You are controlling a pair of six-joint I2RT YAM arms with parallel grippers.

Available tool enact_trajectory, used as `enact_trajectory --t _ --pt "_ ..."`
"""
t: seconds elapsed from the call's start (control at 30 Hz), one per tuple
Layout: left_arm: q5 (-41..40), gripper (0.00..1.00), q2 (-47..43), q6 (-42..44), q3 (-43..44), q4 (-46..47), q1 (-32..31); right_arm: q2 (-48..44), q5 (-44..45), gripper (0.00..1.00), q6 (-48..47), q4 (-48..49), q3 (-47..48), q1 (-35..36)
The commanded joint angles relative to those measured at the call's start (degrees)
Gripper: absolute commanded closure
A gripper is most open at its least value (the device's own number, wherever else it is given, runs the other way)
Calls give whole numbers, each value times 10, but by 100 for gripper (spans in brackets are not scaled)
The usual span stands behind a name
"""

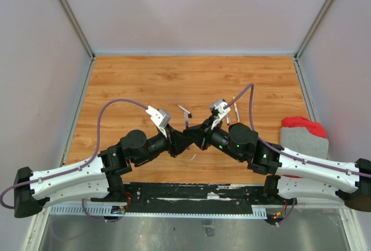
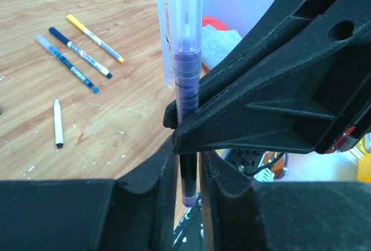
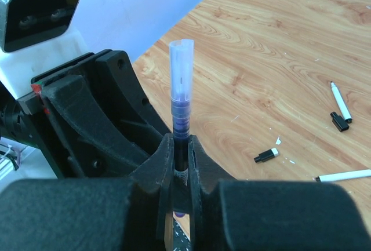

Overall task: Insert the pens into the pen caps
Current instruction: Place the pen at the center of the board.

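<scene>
Right wrist view, upright pen [image 3: 181, 128], purple barrel, translucent cap [image 3: 181, 71]

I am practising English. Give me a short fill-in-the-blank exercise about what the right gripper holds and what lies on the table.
1. The left gripper is opening around the ___ that the right gripper is shut on.
2. The ink inside what the right gripper holds looks ___.
3. In the left wrist view, ___ coloured pens lie side by side on the table.
4. The small loose cap in the right wrist view is mostly ___.
Missing words: pen; purple; three; black.
</scene>
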Motion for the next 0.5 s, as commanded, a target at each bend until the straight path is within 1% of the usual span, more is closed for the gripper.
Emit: enact_trajectory --t 0.0,0.03,0.07,0.17,0.23,0.33,0.47 --pt "-19 68 -9 9 6 1 1 0 34 99 -11 -52 35 6" --pt "-23 54 -10 9 8 -3 2 3 39 99 -15 -73 43 3" --pt "-29 47 -12 8 8 -7 2 7 43 99 -18 -95 53 0" --pt "-54 32 -9 -1 14 -23 3 19 45 99 -19 -170 79 -19" --pt "-49 29 15 -4 31 -51 15 28 33 99 -17 -217 94 -38" --pt "22 22 60 -11 47 -68 74 36 7 100 -10 -268 105 -76" --pt "80 20 90 -18 54 -77 145 36 -68 100 0 -304 96 -151"
